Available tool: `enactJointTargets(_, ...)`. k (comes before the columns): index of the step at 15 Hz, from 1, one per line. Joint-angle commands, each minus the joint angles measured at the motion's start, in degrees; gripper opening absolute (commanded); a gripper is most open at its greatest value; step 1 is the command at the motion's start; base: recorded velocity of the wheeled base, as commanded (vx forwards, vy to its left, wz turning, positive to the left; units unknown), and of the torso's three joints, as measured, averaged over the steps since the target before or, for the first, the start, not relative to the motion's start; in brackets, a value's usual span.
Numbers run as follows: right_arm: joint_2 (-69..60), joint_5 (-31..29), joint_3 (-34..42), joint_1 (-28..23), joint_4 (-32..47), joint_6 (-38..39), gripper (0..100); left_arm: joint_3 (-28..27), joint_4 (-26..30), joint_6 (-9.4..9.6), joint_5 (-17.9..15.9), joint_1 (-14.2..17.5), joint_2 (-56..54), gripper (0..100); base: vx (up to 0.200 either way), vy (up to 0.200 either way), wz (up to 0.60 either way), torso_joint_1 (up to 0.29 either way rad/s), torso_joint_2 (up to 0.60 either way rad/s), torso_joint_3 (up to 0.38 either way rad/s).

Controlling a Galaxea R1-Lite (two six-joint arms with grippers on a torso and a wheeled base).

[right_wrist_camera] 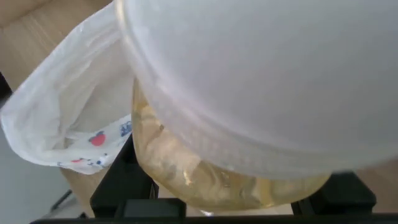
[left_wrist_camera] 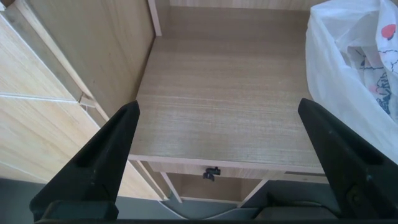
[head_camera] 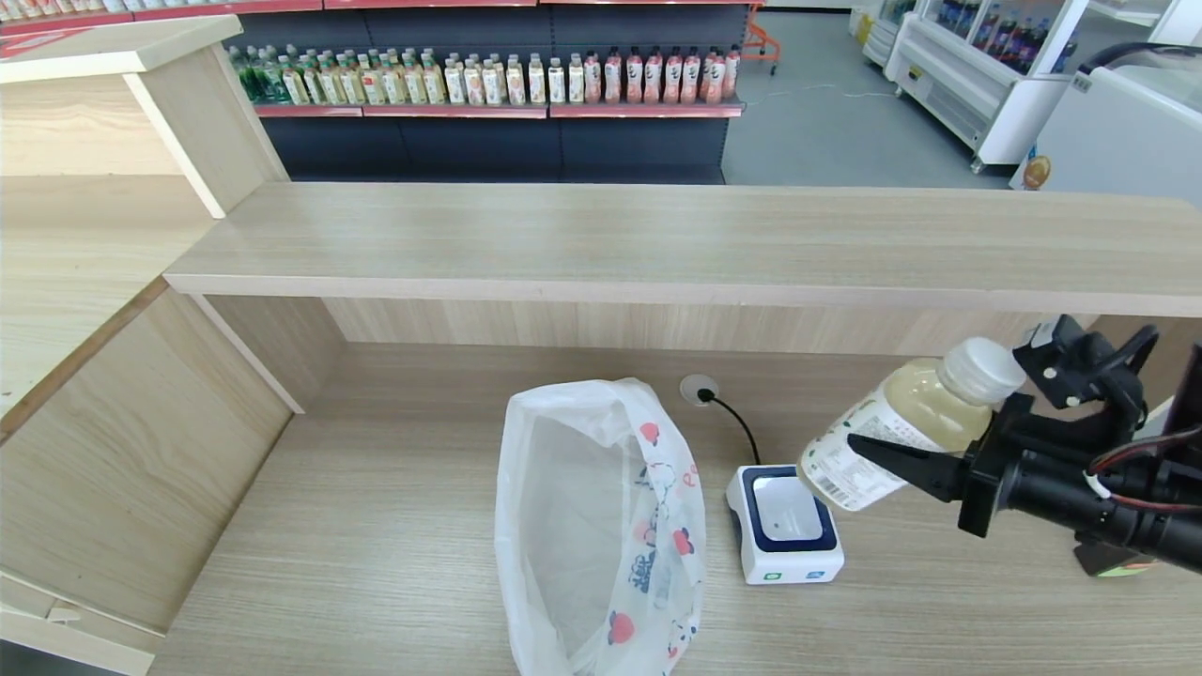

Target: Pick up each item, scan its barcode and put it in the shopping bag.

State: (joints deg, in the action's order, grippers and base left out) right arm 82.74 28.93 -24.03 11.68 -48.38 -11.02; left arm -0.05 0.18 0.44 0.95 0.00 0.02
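My right gripper point(head_camera: 925, 451) is shut on a bottle point(head_camera: 901, 422) of pale yellow drink with a white cap. The bottle is tilted, its bottom end with the barcode label hanging just above the right side of the white and blue scanner point(head_camera: 784, 524) on the counter. In the right wrist view the bottle's white cap point(right_wrist_camera: 261, 81) looms close, with the yellow liquid point(right_wrist_camera: 199, 168) below it. The white shopping bag point(head_camera: 601, 526) with red prints stands open left of the scanner, also seen as the bag point(right_wrist_camera: 68, 130) and the bag point(left_wrist_camera: 354, 68). My left gripper point(left_wrist_camera: 217, 155) is open above the counter's near left part.
The wooden counter point(head_camera: 376, 526) has a raised ledge point(head_camera: 676, 244) at the back and a side wall on the left. A black cable point(head_camera: 737, 418) runs from the scanner to a hole in the counter. Shelves of bottles point(head_camera: 488, 80) stand far behind.
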Motion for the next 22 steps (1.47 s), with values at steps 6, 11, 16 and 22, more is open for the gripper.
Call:
enactJointTargets(6, -7.42, -4.93, -1.02, 4.76, 9.36, 9.26, 0, -0.04, -0.01, 0.0, 0.02, 0.0, -0.02, 100, 0.0, 0.0, 0.0, 0.0, 0.0, 0.0)
enactJointTargets(11, -5.92, -4.76, -1.2, 5.9, 9.19, 12.25, 0, -0.04, -0.01, -0.61, 0.02, 0.0, -0.02, 100, 0.0, 0.12, 0.0, -0.002, 0.0, 0.0)
enactJointTargets(16, -0.12, -4.85, -1.2, 12.4, 5.67, 12.43, 0, -0.04, -0.01, -0.35, 0.02, 0.0, -0.02, 100, 0.0, 0.0, 0.0, 0.0, 0.0, 0.0)
enactJointTargets(22, 20.89, -5.11, -1.55, 15.04, -13.05, 8.74, 0, -0.04, -0.01, -0.35, 0.02, 0.0, -0.02, 100, 0.0, 0.0, 0.0, 0.0, 0.0, 0.0)
